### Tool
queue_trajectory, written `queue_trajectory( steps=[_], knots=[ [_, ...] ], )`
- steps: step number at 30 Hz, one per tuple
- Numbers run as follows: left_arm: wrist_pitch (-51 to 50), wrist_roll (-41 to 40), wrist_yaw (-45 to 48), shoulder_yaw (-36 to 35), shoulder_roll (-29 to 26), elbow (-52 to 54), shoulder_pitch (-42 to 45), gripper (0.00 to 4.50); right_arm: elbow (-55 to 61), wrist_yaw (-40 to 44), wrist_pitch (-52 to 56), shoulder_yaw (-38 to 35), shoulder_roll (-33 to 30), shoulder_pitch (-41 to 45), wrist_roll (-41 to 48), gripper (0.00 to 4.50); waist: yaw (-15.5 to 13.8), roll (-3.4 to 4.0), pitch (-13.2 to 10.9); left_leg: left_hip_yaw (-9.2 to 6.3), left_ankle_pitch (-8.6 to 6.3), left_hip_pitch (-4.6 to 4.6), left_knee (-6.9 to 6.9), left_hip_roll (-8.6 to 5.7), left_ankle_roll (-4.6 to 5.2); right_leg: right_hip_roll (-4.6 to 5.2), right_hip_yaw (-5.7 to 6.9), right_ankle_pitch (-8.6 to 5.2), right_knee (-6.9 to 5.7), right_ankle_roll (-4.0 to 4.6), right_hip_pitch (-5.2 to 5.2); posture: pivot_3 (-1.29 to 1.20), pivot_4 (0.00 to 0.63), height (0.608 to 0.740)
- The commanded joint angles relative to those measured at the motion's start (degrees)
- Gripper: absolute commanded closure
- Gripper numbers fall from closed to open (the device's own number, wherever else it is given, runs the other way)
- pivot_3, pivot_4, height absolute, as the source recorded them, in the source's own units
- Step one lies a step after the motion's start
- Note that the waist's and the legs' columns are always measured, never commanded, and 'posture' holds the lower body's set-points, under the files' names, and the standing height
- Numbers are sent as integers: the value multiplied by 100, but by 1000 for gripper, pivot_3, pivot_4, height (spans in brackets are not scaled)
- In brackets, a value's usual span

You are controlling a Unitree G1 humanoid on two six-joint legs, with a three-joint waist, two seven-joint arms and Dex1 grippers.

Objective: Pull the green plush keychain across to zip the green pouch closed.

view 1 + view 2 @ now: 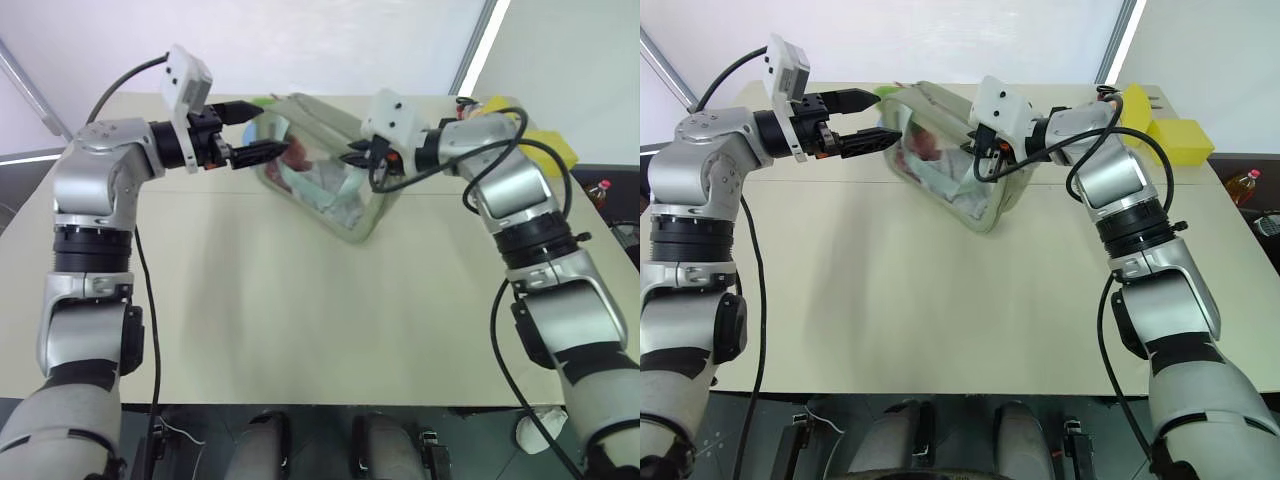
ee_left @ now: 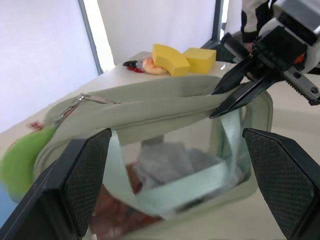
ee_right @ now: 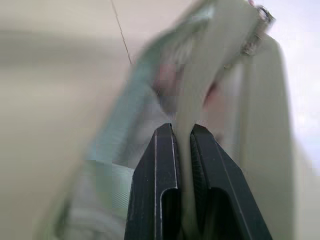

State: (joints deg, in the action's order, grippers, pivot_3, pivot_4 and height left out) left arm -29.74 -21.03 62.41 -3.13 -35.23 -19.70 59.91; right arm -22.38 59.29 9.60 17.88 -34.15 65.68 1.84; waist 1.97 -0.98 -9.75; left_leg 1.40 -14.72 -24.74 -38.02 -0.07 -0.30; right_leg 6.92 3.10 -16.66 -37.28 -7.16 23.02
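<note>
My right hand (image 3: 182,145) pinches the green pouch (image 2: 165,107) rim; my left hand (image 2: 175,165), released, hovers beside its green plush keychain (image 2: 22,160).

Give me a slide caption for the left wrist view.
Right hand pinches the green pouch by its top edge while the open left hand frames it, green plush keychain at the far end.

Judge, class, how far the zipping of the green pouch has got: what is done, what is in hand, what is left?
Done: the right pincer has shut on the green pouch at its top edge.
In hand: the left pincer stands open by the far end.
Left: the green plush keychain hangs ungrasped; the zip is not yet pulled across.
</note>
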Motion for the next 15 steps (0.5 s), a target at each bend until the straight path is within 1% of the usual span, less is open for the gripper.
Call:
queue_trajectory(
  steps=[1, 4, 6, 7, 9, 10, 12, 13, 15],
  knots=[
    [66, -113, -29, -145, -36, 158, 62, 0, 95, 319, -503, -229, -68, -26, 82, 4450, 6, 0, 0, 0, 0, 0, -1, 0, 0, 0, 0, 0, 0, 0, -2, 0, 150, 740],
    [36, -160, -48, -130, 0, 221, 34, 0, 104, 503, -844, -119, -99, -282, -79, 4450, 20, 0, 0, 0, 1, 0, -2, 1, -2, 0, 3, 0, 0, 0, -4, 0, 150, 740],
    [14, -189, -64, -127, 9, 273, 19, 0, 140, 628, -825, -147, -141, -407, -84, 3656, 31, 0, 0, 0, 1, 0, -2, 1, -2, 0, 2, 0, 0, 0, -3, 0, 150, 740],
    [9, -197, -70, -125, 9, 285, 15, 0, 148, 661, -820, -166, -147, -434, -90, 3389, 38, 0, 0, -1, 1, 0, -1, 1, -2, 0, 2, 0, 1, 0, -3, 0, 150, 740],
    [31, -183, -59, -110, -1, 251, -9, 0, 298, 565, -839, -260, -253, -483, -182, 2450, 38, 0, 0, -2, 2, 0, -2, 1, -4, 0, 2, 0, 1, 0, -3, 0, 150, 740],
    [25, -182, -39, -108, -23, 240, -13, 0, 507, 548, -625, -372, -344, -428, -150, 1824, 34, 0, 0, -3, 3, 0, -2, 2, -5, 0, 3, 0, 1, 0, -3, 0, 150, 740],
    [15, -185, -8, -115, -59, 230, -16, 0, 777, 539, -316, -491, -433, -358, -100, 837, 27, 0, 0, -3, 4, 0, -1, 2, -6, 0, 3, 0, 0, 0, -3, 0, 150, 740],
    [6, -192, -3, -128, -75, 228, -12, 0, 872, 467, -235, -484, -470, -263, -212, 395, 28, 0, 0, -4, 4, 0, -1, 2, -6, 0, 3, 0, 1, 0, -3, 0, 150, 740],
    [-9, -205, -29, -150, -75, 233, -5, 0, 1177, 207, 195, -420, -389, -46, -475, 395, 31, 0, 0, -4, 4, 0, -2, 2, -6, 0, 2, 0, 1, 0, -2, 0, 150, 740]
  ],
)
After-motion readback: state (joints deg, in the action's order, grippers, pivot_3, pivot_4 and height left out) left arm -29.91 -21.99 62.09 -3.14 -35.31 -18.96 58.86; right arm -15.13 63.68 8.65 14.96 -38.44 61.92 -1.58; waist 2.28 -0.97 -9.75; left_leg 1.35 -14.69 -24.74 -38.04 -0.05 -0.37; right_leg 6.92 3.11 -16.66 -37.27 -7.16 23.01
